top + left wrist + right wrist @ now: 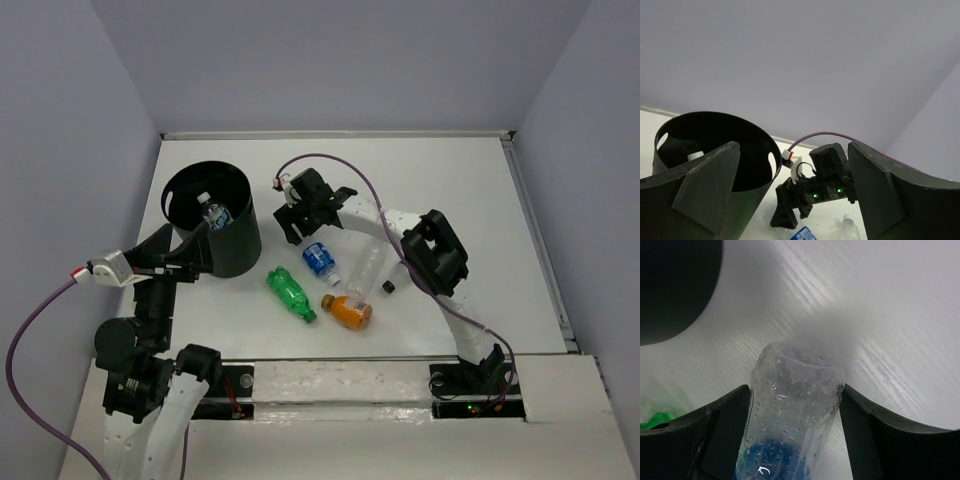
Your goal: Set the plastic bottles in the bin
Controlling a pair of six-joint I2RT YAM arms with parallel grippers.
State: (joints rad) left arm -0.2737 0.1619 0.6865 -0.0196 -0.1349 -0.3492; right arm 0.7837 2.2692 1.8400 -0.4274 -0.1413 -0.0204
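A clear bottle with a blue label (320, 258) lies on the white table right of the black bin (240, 255). My right gripper (305, 230) is down over its base end. In the right wrist view both fingers press the bottle (795, 410) from either side, so the gripper (792, 435) is shut on it. Another blue-labelled bottle (215, 213) stands inside the bin. A green bottle (290, 293), an orange one (350, 312) and a clear one with a dark cap (366, 266) lie nearby. My left gripper (180, 250) hovers open at the bin's near left side, its jaws (795, 195) empty.
Grey walls close in the table on three sides. The bin's rim (715, 116) rises right in front of my left fingers. My right arm's purple cable (340, 160) arcs over the table behind the gripper. The bin's dark wall (675, 285) fills the right wrist view's upper left.
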